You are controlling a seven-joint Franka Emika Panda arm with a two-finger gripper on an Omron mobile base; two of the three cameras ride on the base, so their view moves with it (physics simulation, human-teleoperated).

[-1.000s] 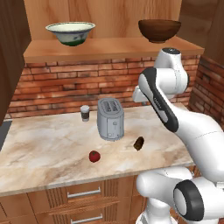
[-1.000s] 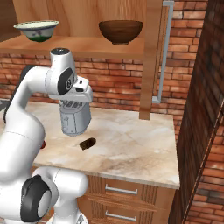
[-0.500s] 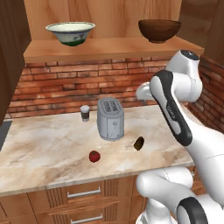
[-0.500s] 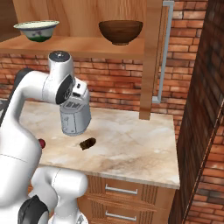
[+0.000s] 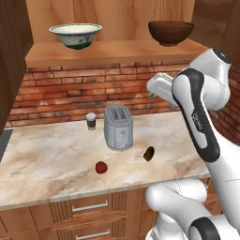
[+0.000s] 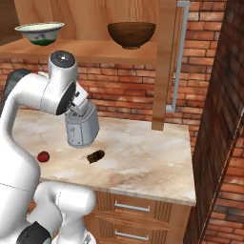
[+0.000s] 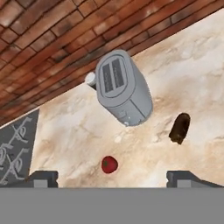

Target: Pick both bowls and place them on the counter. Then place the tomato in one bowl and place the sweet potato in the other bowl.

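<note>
The end effector hangs high over the tabletop, its two fingertips spread wide apart and empty. In the hand view the tomato sits at about 12 o'clock just above the gap, the sweet potato at 2 o'clock, and a toaster farther up. The green-banded bowl and the brown bowl stand well apart on the wooden shelf above. A small shaker stands left of the toaster.

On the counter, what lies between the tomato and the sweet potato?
Nothing: bare marble counter separates the tomato from the sweet potato. The toaster stands behind that stretch, not within it. The left base view shows this.
</note>
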